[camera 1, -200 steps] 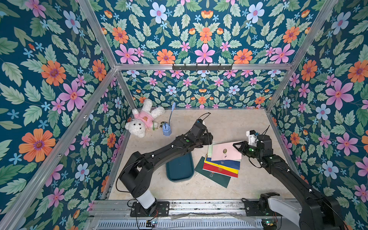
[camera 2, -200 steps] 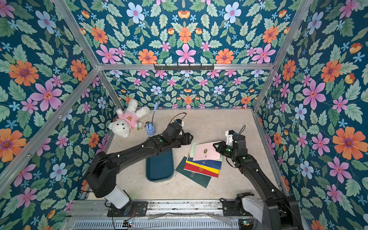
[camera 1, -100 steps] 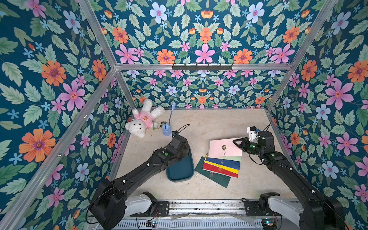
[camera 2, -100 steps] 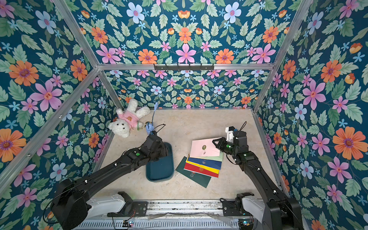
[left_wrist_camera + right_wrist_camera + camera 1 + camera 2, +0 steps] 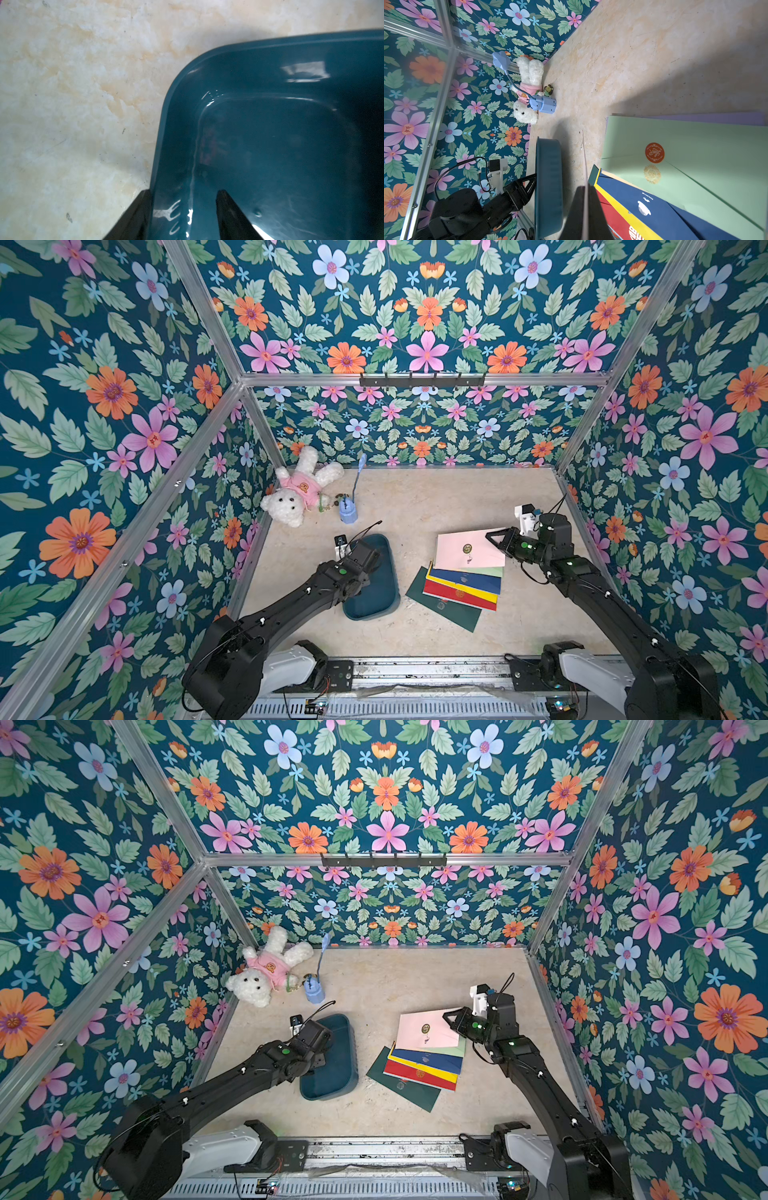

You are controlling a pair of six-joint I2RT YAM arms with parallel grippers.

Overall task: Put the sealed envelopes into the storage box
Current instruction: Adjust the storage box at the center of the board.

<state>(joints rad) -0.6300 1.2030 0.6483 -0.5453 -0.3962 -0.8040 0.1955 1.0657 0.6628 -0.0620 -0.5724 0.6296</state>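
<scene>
While right pincer [image 5: 490, 537] pinches pink envelope [image 5: 453, 556] edge, left pincer [image 5: 184, 194] gapes astride storage box [image 5: 164, 116] rim.

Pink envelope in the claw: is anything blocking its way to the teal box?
Only bare table lies between the pink envelope, pinched in the right claw, and the storage box. But the left claw straddles the box's rim, and the left arm hangs over part of it.

A white teddy bear [image 5: 296, 494] in a pink shirt lies far left on the bench [image 5: 457, 497]; a light-blue cup [image 5: 348, 513] with a blue stalk stands just right of it.
</scene>
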